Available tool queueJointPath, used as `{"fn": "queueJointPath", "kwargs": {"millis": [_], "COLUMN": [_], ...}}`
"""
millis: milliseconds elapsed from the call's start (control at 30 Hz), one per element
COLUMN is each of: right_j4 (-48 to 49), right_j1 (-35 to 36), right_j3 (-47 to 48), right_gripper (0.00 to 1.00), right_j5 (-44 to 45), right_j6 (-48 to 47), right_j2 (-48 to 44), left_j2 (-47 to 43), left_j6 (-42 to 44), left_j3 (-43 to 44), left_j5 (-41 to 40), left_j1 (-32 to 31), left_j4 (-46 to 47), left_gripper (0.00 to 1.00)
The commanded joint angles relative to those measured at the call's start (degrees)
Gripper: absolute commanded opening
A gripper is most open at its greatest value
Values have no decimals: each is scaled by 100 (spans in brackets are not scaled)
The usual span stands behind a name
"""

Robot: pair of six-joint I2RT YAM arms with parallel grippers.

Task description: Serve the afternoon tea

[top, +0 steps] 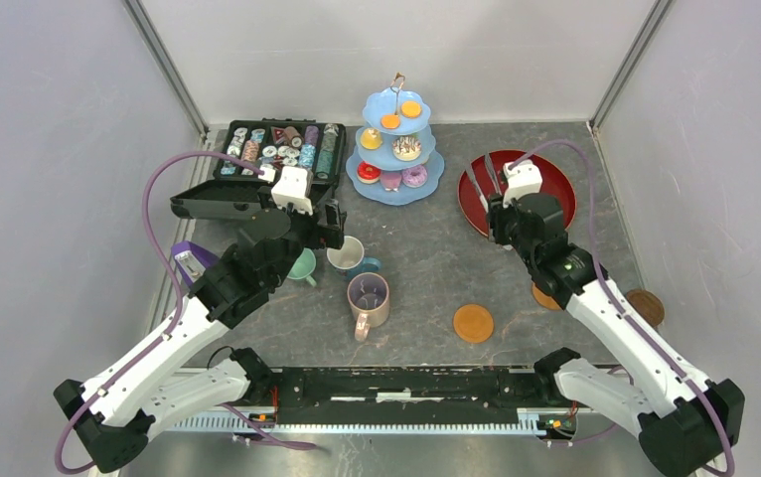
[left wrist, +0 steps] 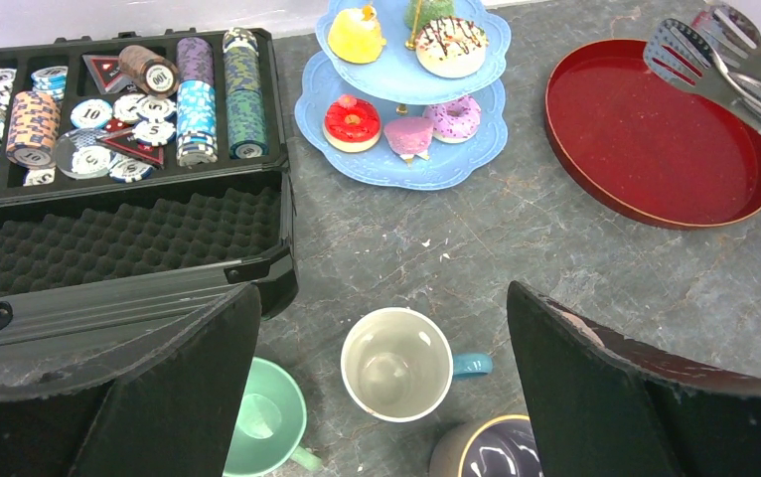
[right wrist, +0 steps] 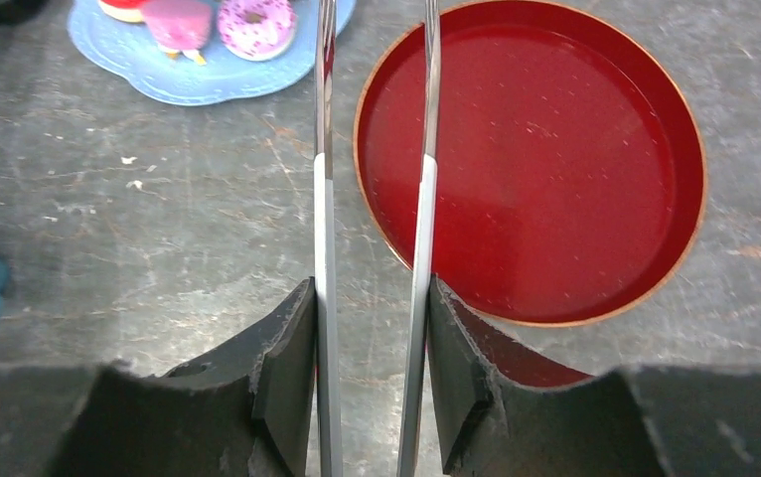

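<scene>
On the table, three mugs seen, bunched below the left gripper, spread wide and empty: mint green mug, white-and-blue mug, pink-purple mug. Three brown coasters, one half under the right arm. Seven pastries, possibly more, on the three-tier stand. One pair of tongs clamped in the right gripper, at the rim of the red tray.

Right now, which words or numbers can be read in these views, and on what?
"100": end of the brown chip stack lying in the black case.
"10": pale chip in the same case.
Other chip markings are too small to read; nothing else is lettered.
</scene>
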Motion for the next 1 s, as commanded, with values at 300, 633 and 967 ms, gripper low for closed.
{"fn": "queueJointPath", "kwargs": {"millis": [300,633,967], "right_j4": [1244,2348,1947], "right_j1": [-1455,-1912,-1914], "right_j3": [-951,-1271,-787], "right_gripper": [48,54,65], "right_j5": [-431,-410,-359], "right_j6": [607,857,537], "right_j2": [691,1834,2573], "left_j2": [-72,-64,-151], "left_j6": [-176,-63,-18], "left_j3": [106,124,124], "left_j5": [23,-4,4], "left_j1": [3,-2,5], "left_j4": [102,115,128], "left_gripper": [99,100,100]}}
